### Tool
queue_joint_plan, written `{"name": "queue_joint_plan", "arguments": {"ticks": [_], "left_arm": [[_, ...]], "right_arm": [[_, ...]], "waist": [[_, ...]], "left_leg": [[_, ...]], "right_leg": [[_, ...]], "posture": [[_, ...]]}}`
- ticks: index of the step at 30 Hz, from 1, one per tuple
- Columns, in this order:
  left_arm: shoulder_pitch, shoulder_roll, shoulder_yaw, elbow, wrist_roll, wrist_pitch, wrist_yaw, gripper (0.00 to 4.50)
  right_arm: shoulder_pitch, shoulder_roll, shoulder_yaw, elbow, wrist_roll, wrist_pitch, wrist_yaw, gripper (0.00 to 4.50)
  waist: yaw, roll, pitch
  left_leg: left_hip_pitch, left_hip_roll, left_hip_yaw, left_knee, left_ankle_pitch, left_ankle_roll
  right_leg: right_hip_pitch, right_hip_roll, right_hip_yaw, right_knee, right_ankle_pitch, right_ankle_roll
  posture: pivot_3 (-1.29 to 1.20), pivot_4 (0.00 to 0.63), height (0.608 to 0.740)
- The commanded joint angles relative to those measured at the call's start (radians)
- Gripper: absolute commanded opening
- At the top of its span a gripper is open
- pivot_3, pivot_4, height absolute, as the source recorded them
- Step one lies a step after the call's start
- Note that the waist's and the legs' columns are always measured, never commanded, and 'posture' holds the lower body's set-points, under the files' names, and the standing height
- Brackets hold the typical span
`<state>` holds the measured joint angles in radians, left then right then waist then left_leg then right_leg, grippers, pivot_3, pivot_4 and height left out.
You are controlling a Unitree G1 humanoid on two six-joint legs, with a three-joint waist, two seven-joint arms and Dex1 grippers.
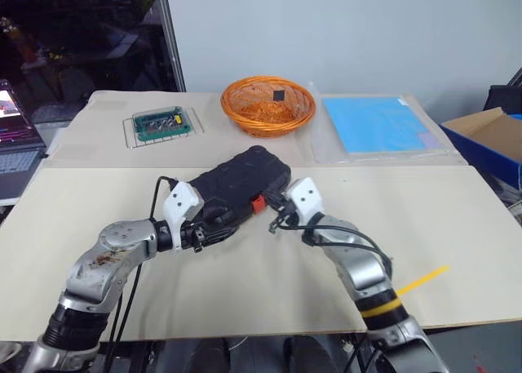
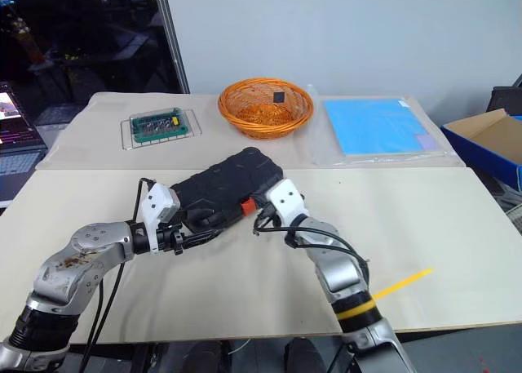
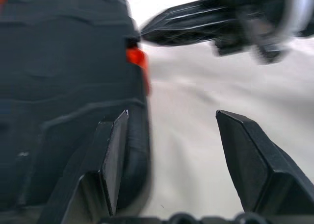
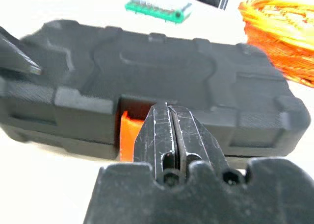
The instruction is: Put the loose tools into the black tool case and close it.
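- The black tool case (image 1: 242, 183) lies closed on the surface (image 1: 457, 226), angled, near its middle; the orange-red latch (image 1: 258, 203) faces the near edge.
- The left gripper (image 1: 214, 224) stands partly open at the case's near left end. One finger (image 3: 110, 160) lies over the lid edge and the other hangs clear above bare surface; contact appears likely but is blurred.
- The right gripper (image 4: 169, 131) has its fingers pressed together, holding nothing, tips at the latch.
- The orange wicker basket (image 1: 268, 105), a circuit board (image 1: 163, 124) and a blue sheet (image 1: 382, 126) sit along the far edge, well apart from the case.
- Wide open surface lies to the right and in front.
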<state>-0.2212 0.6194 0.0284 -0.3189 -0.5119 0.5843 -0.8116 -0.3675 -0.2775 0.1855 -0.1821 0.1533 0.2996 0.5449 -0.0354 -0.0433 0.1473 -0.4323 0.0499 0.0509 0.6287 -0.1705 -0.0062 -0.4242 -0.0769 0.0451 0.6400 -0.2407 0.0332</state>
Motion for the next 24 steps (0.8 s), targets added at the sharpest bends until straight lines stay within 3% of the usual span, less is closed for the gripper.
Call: {"name": "queue_joint_plan", "arguments": {"ticks": [1, 6, 11, 17, 24], "left_arm": [[0.055, 0.024, 0.090, -0.099, -0.082, -0.002, -0.034, 3.08], [0.199, 0.124, 0.251, -0.167, -0.244, 0.054, -0.150, 4.43], [0.344, 0.195, 0.363, -0.167, -0.231, 0.025, -0.197, 4.50], [0.462, 0.202, 0.409, -0.183, -0.204, -0.018, -0.213, 4.50], [0.466, 0.184, 0.394, -0.174, -0.198, -0.039, -0.188, 4.50]], "right_arm": [[0.086, -0.146, -0.111, -0.243, 0.122, 0.119, 0.104, 0.77], [0.318, -0.400, -0.308, -0.458, 0.298, 0.221, 0.274, 2.48], [0.514, -0.518, -0.542, -0.510, 0.386, 0.240, 0.358, 4.32], [0.653, -0.523, -0.689, -0.522, 0.413, 0.201, 0.389, 4.45], [0.665, -0.498, -0.694, -0.486, 0.400, 0.147, 0.375, 4.45]], "waist": [[0.004, 0.000, 0.001], [0.013, 0.000, 0.002], [0.019, 0.000, 0.004], [0.024, -0.001, 0.005], [0.024, -0.001, 0.005]], "left_leg": [[-0.001, 0.000, 0.000, 0.000, -0.001, -0.001], [-0.003, 0.001, 0.000, -0.001, -0.007, 0.001], [0.000, 0.001, 0.001, 0.001, -0.007, 0.001], [0.003, 0.002, 0.003, 0.005, -0.012, -0.008], [0.005, 0.002, 0.004, 0.005, -0.012, -0.008]], "right_leg": [[-0.001, 0.000, -0.001, 0.000, 0.000, 0.000], [-0.001, 0.001, -0.002, -0.006, -0.003, 0.000], [0.003, 0.000, -0.002, -0.011, -0.007, 0.006], [0.003, -0.002, -0.002, -0.012, -0.010, 0.000], [0.004, -0.003, -0.002, -0.012, -0.010, 0.000]], "posture": [[0.00, 0.150, 0.740], [0.00, 0.150, 0.740], [0.00, 0.150, 0.740], [0.00, 0.150, 0.740], [0.00, 0.150, 0.740]]}}
